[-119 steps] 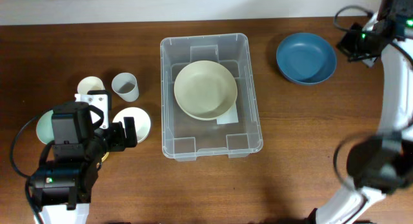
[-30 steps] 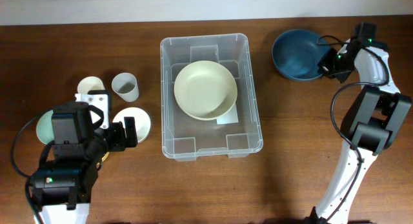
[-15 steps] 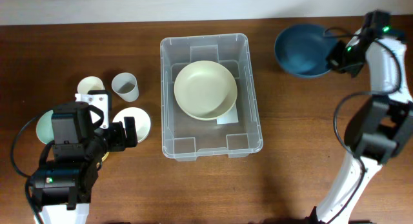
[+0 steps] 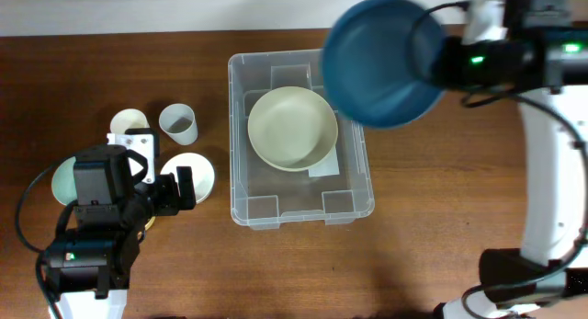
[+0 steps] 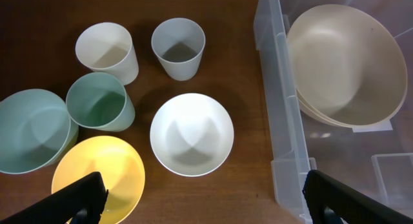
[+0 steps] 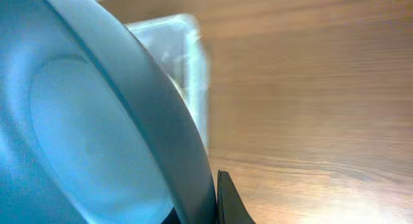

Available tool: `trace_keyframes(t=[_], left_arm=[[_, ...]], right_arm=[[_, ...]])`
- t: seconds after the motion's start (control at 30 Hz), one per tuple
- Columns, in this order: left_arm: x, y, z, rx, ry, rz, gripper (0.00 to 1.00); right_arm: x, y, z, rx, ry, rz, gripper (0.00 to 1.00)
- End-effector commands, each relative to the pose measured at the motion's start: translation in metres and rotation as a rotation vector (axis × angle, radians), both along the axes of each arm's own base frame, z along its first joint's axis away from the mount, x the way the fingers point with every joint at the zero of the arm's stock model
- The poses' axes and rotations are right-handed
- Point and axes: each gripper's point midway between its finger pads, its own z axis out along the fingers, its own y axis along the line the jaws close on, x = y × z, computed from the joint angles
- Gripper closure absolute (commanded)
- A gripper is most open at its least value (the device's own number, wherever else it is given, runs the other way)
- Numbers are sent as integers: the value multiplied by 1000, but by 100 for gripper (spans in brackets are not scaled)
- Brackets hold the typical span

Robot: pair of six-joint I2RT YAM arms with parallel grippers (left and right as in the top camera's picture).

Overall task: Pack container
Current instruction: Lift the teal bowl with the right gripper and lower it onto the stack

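Container [image 4: 237, 153] sits in the middle of the counter, nearer its far edge than its near one, long side running far to near. One cream bowl [image 4: 292, 128] lies in its far half, and the near half is bare apart from a white label on the base.

Our right hand [image 4: 441, 62] is clamped on the rim of the blue bowl [image 4: 381, 62], holding it tilted in the air over the container's far right corner. Our left hand [image 4: 152, 192] hangs with its fingers spread wide and holding nothing, over the crockery at the left end of the counter: a white bowl [image 5: 191, 133], a yellow bowl [image 5: 97, 172] and several cups.

We judge the container light and fairly stiff. Its thin clear walls would likely flex under a squeeze, and the smooth plastic would slide easily on the wood if a bowl knocked it. If we had to move it, the moulded rim on a long side looks like the best hold, since the flat walls offer nothing to pinch. The blue bowl looks rigid, light and slick, so a rim grip may let it pivot. We would lower it level into the cream bowl.
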Motion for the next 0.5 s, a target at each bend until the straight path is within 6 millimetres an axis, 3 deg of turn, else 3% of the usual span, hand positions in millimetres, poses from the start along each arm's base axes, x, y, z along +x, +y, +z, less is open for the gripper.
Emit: trace_keyframes(t=[0.0, 0.07, 0.13, 0.47], left_arm=[[2, -1, 8, -16, -20, 1, 0], [2, -1, 8, -16, -20, 1, 0], [2, -1, 8, -16, -20, 1, 0], [1, -1, 7, -16, -17, 1, 0]], right_arm=[[1, 44, -32, -65, 67, 123, 96], [6, 73, -56, -132, 98, 181, 96], [12, 86, -71, -168, 113, 198, 96], [42, 105, -142, -199, 217, 177, 96]])
